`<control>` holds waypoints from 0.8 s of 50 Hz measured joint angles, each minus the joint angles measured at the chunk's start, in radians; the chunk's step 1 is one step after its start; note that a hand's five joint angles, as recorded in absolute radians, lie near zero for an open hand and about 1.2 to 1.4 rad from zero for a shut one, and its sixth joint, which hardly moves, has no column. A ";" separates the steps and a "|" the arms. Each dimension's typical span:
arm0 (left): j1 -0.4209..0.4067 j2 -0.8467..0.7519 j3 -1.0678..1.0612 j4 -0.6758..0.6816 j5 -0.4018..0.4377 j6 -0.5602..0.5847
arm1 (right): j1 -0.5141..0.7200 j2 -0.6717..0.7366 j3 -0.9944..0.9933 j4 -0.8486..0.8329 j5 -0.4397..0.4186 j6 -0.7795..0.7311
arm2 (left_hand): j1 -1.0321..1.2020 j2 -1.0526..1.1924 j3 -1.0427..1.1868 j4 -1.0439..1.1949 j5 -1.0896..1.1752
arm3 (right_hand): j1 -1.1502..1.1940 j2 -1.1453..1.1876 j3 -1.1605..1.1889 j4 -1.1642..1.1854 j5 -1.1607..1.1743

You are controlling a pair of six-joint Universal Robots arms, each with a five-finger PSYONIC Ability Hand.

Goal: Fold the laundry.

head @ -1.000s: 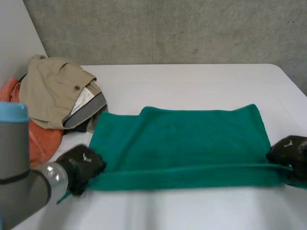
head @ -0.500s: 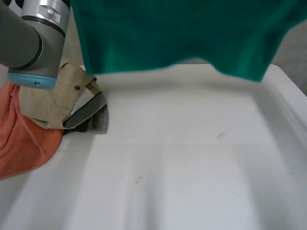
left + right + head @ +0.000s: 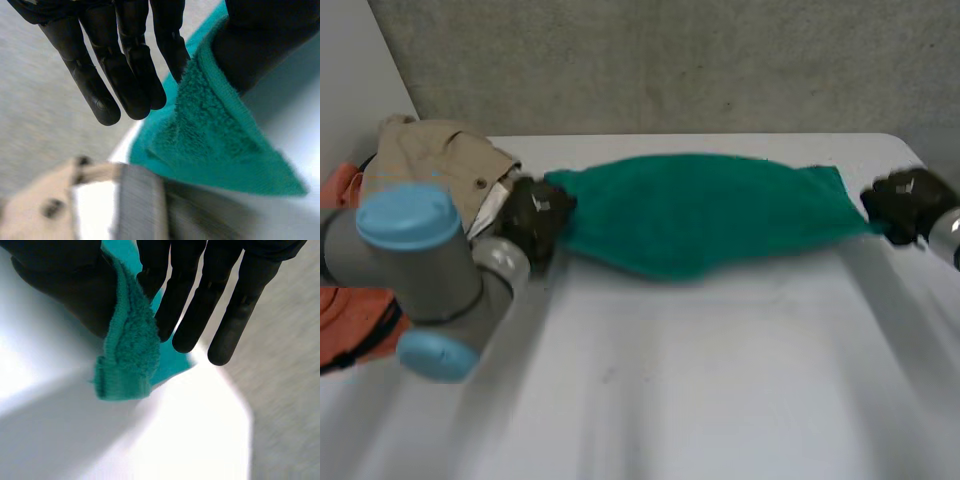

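Note:
A green towel (image 3: 700, 212) hangs stretched between my two hands over the far half of the white table (image 3: 720, 400), sagging in the middle. My left hand (image 3: 536, 217) pinches the towel's left end; in the left wrist view a corner of the towel (image 3: 220, 145) is pinched between the thumb and a finger of that hand (image 3: 125, 75). My right hand (image 3: 908, 204) holds the right end near the table's right edge; in the right wrist view the bunched towel corner (image 3: 131, 352) is pinched between the thumb and fingers of that hand (image 3: 210, 305).
A pile of laundry lies at the table's far left: beige trousers (image 3: 440, 165) on top of an orange cloth (image 3: 350, 310). The beige garment (image 3: 45, 205) lies just below my left hand. A concrete wall (image 3: 670, 60) stands behind the table.
The towel lay flat a second ago with both hands at its near corners. It was swung up high, and now hangs lower and farther back, stretched between the hands.

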 measured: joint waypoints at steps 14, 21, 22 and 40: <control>-0.009 0.367 -0.455 -0.381 -0.017 0.108 | -0.230 -0.241 0.258 0.525 0.029 -0.414 | 0.000 0.000 0.000 0.000 0.000 | 0.000 0.000 0.000 0.000 0.000; 0.008 0.394 -0.424 -0.498 0.001 0.134 | -0.230 -0.234 0.258 0.521 -0.006 -0.469 | 0.000 0.000 0.000 0.000 0.000 | 0.000 0.000 0.000 0.000 0.000; 0.008 0.380 -0.405 -0.492 0.003 0.135 | -0.225 -0.228 0.254 0.511 -0.007 -0.462 | 0.000 0.000 0.000 0.000 0.000 | 0.000 0.000 0.000 0.000 0.000; -0.008 -0.186 0.338 -0.330 -0.069 0.144 | -0.018 0.182 -0.154 -0.011 0.079 -0.131 | 0.000 0.000 0.000 0.000 0.000 | 0.000 0.000 0.000 0.000 0.000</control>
